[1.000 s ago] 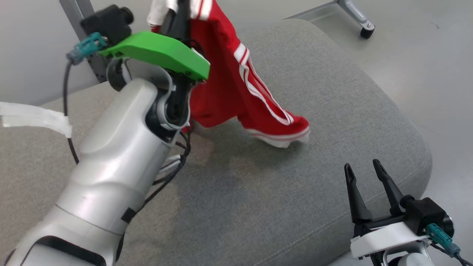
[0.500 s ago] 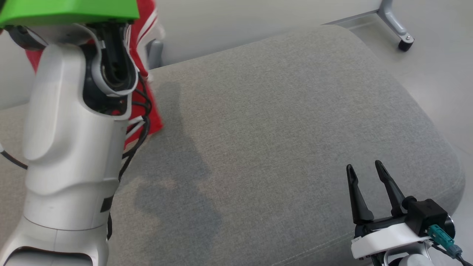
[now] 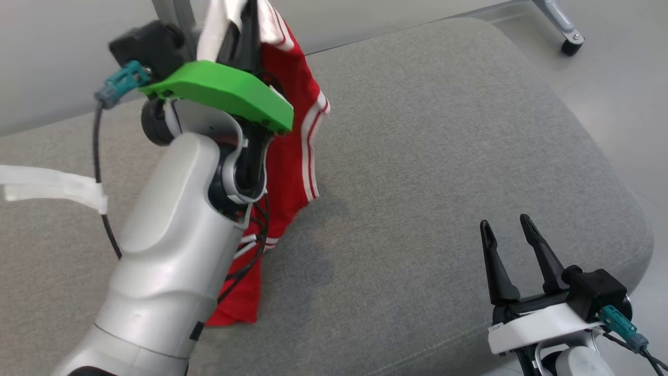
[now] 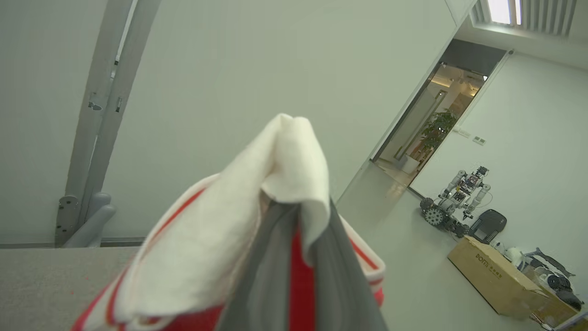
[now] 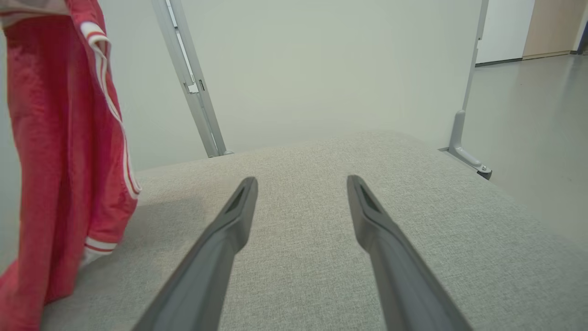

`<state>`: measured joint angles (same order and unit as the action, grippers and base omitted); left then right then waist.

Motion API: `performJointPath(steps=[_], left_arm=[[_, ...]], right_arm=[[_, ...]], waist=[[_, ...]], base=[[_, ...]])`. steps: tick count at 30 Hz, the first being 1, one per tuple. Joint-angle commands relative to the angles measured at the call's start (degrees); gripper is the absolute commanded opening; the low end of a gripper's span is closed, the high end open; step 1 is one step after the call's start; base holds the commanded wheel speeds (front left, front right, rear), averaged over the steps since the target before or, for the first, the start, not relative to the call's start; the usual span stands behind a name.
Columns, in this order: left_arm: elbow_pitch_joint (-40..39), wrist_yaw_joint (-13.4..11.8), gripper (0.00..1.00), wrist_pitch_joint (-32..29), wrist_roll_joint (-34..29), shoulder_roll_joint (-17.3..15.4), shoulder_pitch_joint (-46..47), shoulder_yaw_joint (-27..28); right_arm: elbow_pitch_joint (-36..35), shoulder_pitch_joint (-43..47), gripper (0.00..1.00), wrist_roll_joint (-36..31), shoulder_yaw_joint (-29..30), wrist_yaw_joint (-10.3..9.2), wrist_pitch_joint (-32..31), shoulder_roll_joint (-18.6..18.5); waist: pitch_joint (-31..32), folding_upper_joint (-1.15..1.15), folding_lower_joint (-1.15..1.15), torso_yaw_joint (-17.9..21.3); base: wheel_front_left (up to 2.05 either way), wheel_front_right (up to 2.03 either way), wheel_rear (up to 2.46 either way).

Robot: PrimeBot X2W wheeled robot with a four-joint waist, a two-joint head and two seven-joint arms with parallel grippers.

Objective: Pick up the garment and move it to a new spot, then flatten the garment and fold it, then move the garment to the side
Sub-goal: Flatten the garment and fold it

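Observation:
The garment is red with white stripes and a white band at its top edge. It hangs from my left gripper, which is raised at the upper left of the head view and shut on that white band. The cloth's lower end trails onto the grey cushion behind my left forearm. In the right wrist view the garment hangs at the far left. My right gripper stands open low at the right over the cushion's front edge, its fingers apart with nothing between them.
A grey metal frame post rises behind the cushion, and a wheeled frame leg stands on the floor at the back right. A white tape strip hangs off the left arm's cable. A cardboard box and another robot stand far off.
The head camera has shifted between frames. The left arm has swung the hanging garment about; its lower end now drapes near the cushion's left-middle instead of further right. The right gripper stays open in place.

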<state>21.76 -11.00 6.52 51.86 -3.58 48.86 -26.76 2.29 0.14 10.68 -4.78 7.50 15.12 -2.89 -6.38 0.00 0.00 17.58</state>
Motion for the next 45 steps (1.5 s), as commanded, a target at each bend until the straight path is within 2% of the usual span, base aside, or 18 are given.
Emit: performJointPath(steps=[1,5,8,12,13,14,15,16,20,24,29,33,35,40,45], left_arm=[[1.47,0.79,0.00,-0.34,0.19,0.15,-0.92,-1.00],[6.65,2.80,0.00,-0.67,0.69,0.56,-1.19,-6.22],[8.49,4.17,0.00,-0.47,2.77,0.63,-0.13,-12.43],[9.67,3.56,0.00,-0.45,7.04,0.54,1.02,-21.71],[9.79,3.16,0.04,-0.05,8.61,0.54,1.18,-23.70],[10.00,2.73,0.28,0.30,9.52,0.53,1.43,-25.84],[10.44,2.36,0.47,0.70,10.31,0.55,1.72,-27.89],[10.83,2.13,0.98,1.45,11.11,0.54,2.08,-29.75],[12.52,1.83,1.00,2.77,12.77,0.56,3.11,-36.80],[11.11,4.92,1.00,-0.42,15.74,0.54,3.08,-43.13],[9.31,6.32,1.00,-0.63,17.30,0.56,2.39,-45.11],[9.08,6.42,1.00,3.29,16.67,0.54,0.65,-45.67],[9.69,5.98,1.00,5.08,15.62,-0.05,-0.33,-45.69],[8.69,3.65,1.00,7.84,13.06,-4.08,-3.48,-44.12],[5.38,-1.11,1.00,8.70,8.06,-9.41,-6.25,-40.01]], right_arm=[[0.10,-0.77,1.00,0.52,-0.07,-0.02,0.04,-0.04],[0.19,-1.96,1.00,1.29,-0.65,-0.02,0.04,-0.03],[0.06,-2.93,1.00,1.79,-1.49,-0.02,0.04,-0.01],[-0.07,-4.06,1.00,2.49,-2.75,-0.02,0.04,-0.02],[-0.03,-4.22,1.00,2.70,-3.10,-0.02,0.04,-0.02],[0.07,-4.37,1.00,2.92,-3.45,-0.02,0.04,-0.02],[0.20,-4.53,1.00,3.16,-3.78,-0.02,0.04,-0.02],[0.34,-4.69,1.00,3.36,-4.03,-0.02,0.04,-0.03],[0.37,-4.74,1.00,3.87,-4.13,-0.02,0.04,-0.01],[0.20,-4.35,1.00,3.61,-3.21,-0.02,0.04,-0.02],[0.16,-3.67,1.00,2.72,-1.76,-0.02,0.04,-0.03],[-0.18,-2.77,1.00,1.66,-0.56,-0.02,0.04,-0.03],[-0.33,-2.54,1.00,1.23,-0.24,-0.02,0.04,-0.04],[-1.00,-1.56,1.00,-0.02,0.97,-0.02,0.03,-0.03],[-1.53,-1.19,1.00,-1.29,2.06,-0.02,0.04,-0.02]], waist=[[-1.85,0.00,0.00,2.08],[-3.57,0.00,0.00,4.56],[-4.78,0.00,0.00,6.43],[-6.32,0.00,0.00,8.77],[-6.62,0.00,0.00,9.34],[-6.87,0.00,0.00,9.96],[-7.08,0.00,0.00,10.57],[-7.18,0.00,0.00,11.17],[-7.24,0.00,0.00,12.60],[-7.12,0.00,0.00,12.30],[-6.50,0.00,0.00,10.69],[-5.33,0.00,0.00,7.99],[-4.99,0.00,0.00,6.88],[-4.98,0.00,0.00,3.50],[-5.20,0.00,0.00,0.14]], base=[[0.00,0.00,0.00],[0.00,0.00,0.00],[0.00,0.00,0.00],[0.00,0.00,0.00],[0.00,0.00,0.00],[0.00,0.00,0.00],[0.00,0.00,0.00],[0.00,0.00,0.00],[0.00,0.00,0.00],[0.00,0.00,0.00],[0.00,0.00,0.00],[0.00,0.00,0.00],[0.00,0.00,0.00],[0.00,0.00,0.00],[0.00,0.00,0.00]])
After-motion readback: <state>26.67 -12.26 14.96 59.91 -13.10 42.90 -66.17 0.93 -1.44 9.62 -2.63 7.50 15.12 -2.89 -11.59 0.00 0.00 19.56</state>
